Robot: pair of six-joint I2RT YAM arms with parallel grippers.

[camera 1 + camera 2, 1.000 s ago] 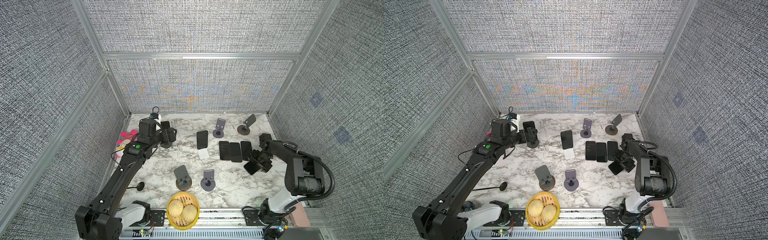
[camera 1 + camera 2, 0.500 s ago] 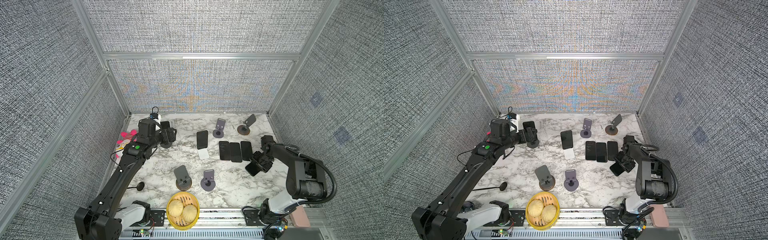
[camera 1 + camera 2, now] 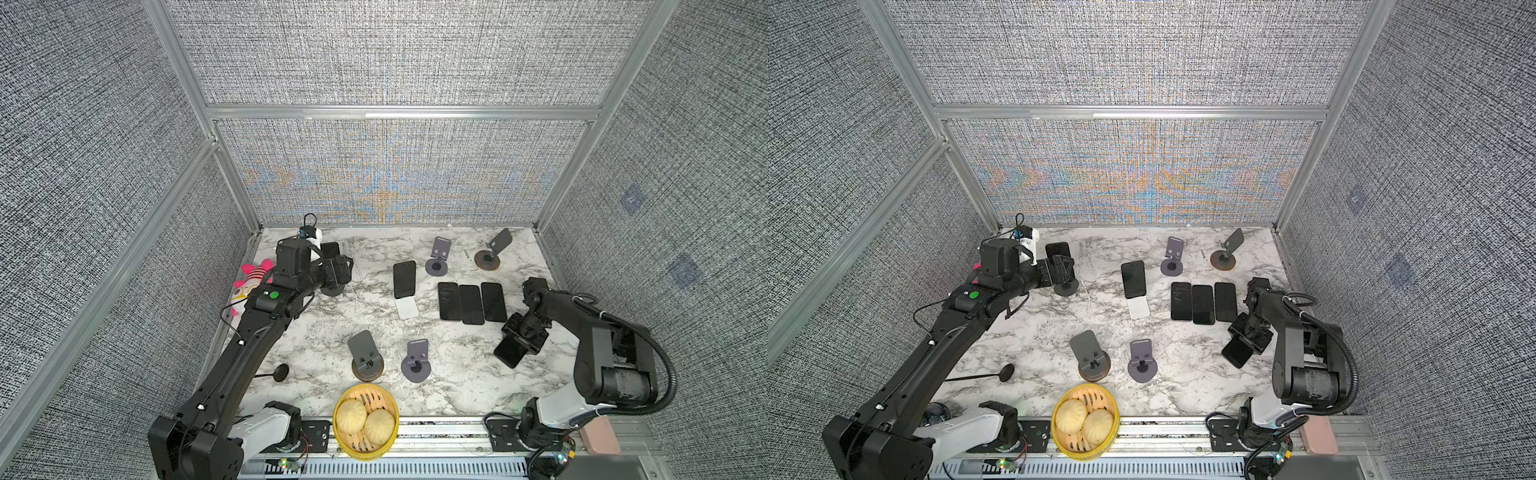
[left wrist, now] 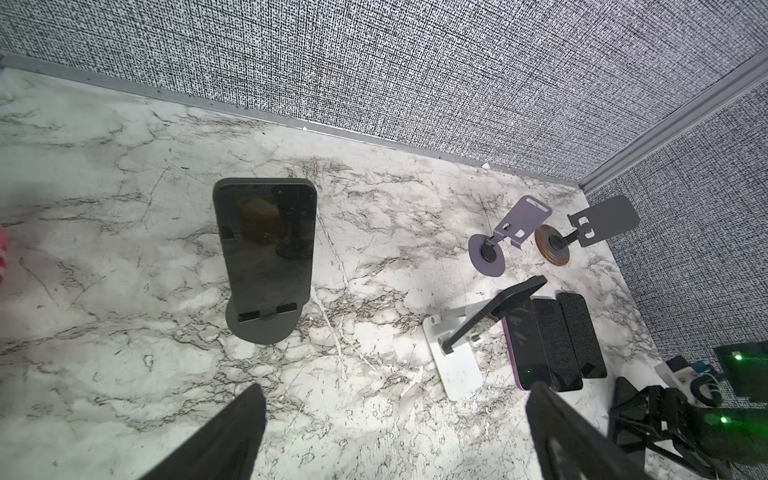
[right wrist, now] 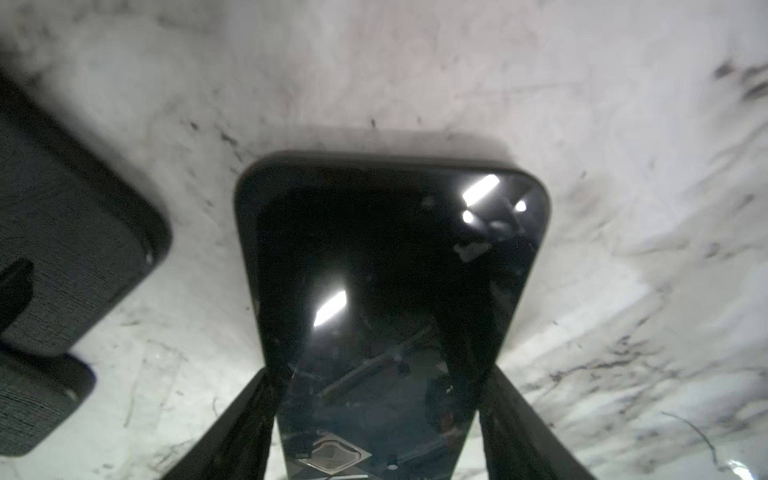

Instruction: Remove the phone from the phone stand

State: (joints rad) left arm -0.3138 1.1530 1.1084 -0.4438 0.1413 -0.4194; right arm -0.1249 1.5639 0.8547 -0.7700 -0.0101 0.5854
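**A:** While I can spot the row of three phones [image 3: 471, 303] lying flat on the counter [image 3: 324, 328], where's the one that's actually on a stand?

**B:** Well off to the left of that row and a bit further back. It's a black phone [image 4: 266, 245], propped up on the round gray stand [image 4: 262, 328] with its bottom edge sitting in the stand's lip. The left gripper [image 4: 395, 388] is pointed at it from close by, fingers [image 4: 232, 428] spread wide with nothing between them.

**A:** And the right arm?

**B:** The right gripper [image 5: 380, 374] sits just off the row's front right corner. Its fingers [image 5: 245, 424] are clamped on the long edges of a second phone [image 5: 386, 249], screen up, low over the marble. Can't tell if it's touching the counter, tbh.

**A:** Any others on stands?

**B:** Yep, a third phone [image 3: 404, 279] leans on the white stand [image 3: 406, 308] just left of the row.
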